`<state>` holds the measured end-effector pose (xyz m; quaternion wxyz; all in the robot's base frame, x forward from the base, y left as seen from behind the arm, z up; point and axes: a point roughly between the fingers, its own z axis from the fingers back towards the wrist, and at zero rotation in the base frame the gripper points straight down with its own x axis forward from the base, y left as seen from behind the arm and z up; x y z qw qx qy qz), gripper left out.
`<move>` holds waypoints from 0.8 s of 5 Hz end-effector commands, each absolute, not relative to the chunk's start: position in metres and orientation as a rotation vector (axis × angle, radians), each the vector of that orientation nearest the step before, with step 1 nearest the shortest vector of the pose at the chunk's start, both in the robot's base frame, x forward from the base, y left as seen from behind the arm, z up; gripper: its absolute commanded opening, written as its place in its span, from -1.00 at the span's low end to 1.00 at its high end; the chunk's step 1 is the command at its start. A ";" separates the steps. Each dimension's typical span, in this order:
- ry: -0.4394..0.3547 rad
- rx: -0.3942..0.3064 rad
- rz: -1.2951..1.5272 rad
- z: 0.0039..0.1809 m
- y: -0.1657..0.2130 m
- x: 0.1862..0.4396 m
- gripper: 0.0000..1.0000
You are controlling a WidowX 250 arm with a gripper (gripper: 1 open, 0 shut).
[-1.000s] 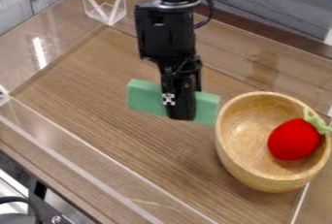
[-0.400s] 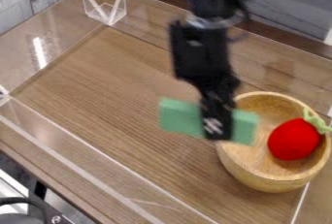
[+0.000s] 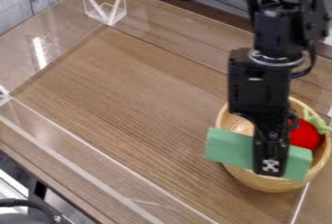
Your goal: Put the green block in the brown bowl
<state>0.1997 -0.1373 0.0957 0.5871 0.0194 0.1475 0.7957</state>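
The green block [image 3: 231, 148] is a mint-green bar held in my gripper [image 3: 271, 158], which is shut on its right part. The block hangs over the near left rim of the brown bowl [image 3: 249, 177], a tan wooden bowl at the right of the table. My black arm comes down from the top right and covers much of the bowl's middle. The block's right end [image 3: 304, 162] shows past the fingers, inside the bowl's outline.
A red round fruit with a green stem [image 3: 309, 131] lies in the bowl, partly behind my gripper. Clear acrylic walls [image 3: 52, 53] fence the wooden table [image 3: 116, 92]. A small clear stand [image 3: 104, 8] sits at the far left.
My gripper has carried the green block to the right and slightly toward the camera, from the bare table left of the bowl to over the bowl's near left rim.
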 end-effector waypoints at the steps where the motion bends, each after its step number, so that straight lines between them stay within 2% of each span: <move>1: 0.326 0.005 1.803 0.109 -0.143 0.203 -1.00; 4: 0.322 -0.003 1.782 0.102 -0.147 0.209 -1.00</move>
